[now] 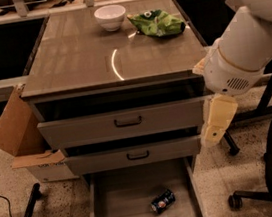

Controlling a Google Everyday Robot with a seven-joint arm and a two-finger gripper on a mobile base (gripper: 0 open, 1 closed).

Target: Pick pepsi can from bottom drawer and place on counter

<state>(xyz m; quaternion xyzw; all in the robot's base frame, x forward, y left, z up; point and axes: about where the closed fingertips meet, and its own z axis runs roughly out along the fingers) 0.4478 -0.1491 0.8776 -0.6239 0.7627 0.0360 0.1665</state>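
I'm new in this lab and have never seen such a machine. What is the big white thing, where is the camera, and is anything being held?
The big white shape on the right is the robot's arm. The cream piece hanging from it is its gripper, the part that grasps things. It hangs off the front right corner of the counter, lower than the top, and nothing shows in it. There is only one view. It looks down at the counter from the front, and where the camera is mounted is not known. On the counter sit a white bowl and a green bag. The bottom drawer is pulled out, and a pepsi can lies on its side inside.
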